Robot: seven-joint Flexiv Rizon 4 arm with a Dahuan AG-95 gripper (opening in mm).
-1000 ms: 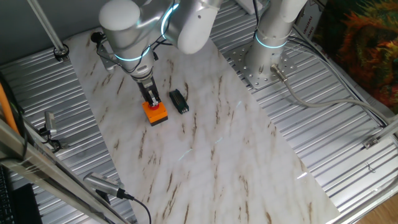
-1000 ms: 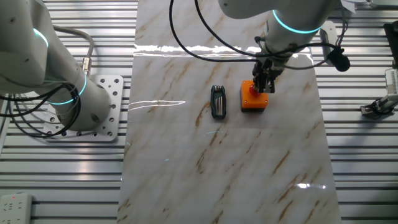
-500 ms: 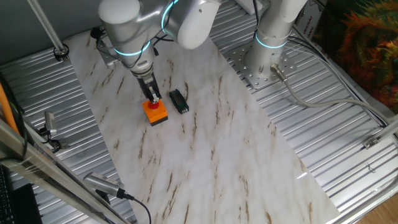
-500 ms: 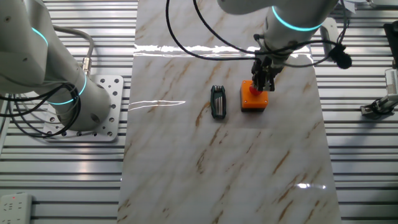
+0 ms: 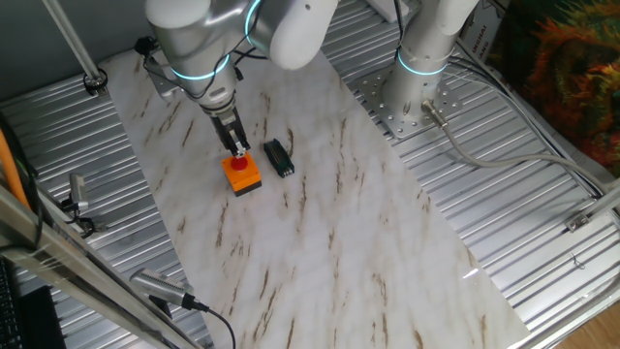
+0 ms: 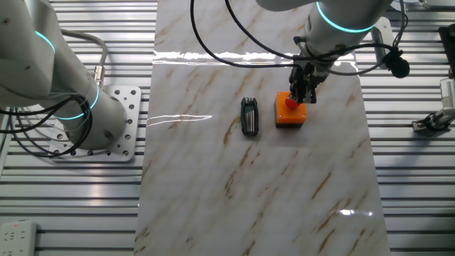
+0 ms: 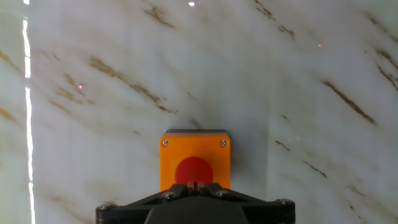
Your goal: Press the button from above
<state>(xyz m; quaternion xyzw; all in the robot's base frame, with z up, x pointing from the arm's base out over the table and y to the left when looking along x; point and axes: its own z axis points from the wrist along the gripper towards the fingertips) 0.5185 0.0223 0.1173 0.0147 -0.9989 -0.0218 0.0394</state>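
Observation:
The button (image 5: 238,164) is a round red cap on a square orange box (image 5: 243,177) standing on the marble board. It also shows in the other fixed view (image 6: 291,104) and in the hand view (image 7: 194,169). My gripper (image 5: 237,147) hangs straight over the red cap, its tips just above it. In the hand view the two fingertips (image 7: 196,185) meet over the near edge of the cap, with no gap between them. The gripper holds nothing.
A small black rectangular block (image 5: 280,157) lies just right of the orange box; it also shows in the other fixed view (image 6: 249,116). A second arm's base (image 5: 417,87) stands on the ribbed metal table beside the marble board (image 5: 349,233).
The gripper has risen a little off the red cap, staying above it. The orange box and the black block have not moved.

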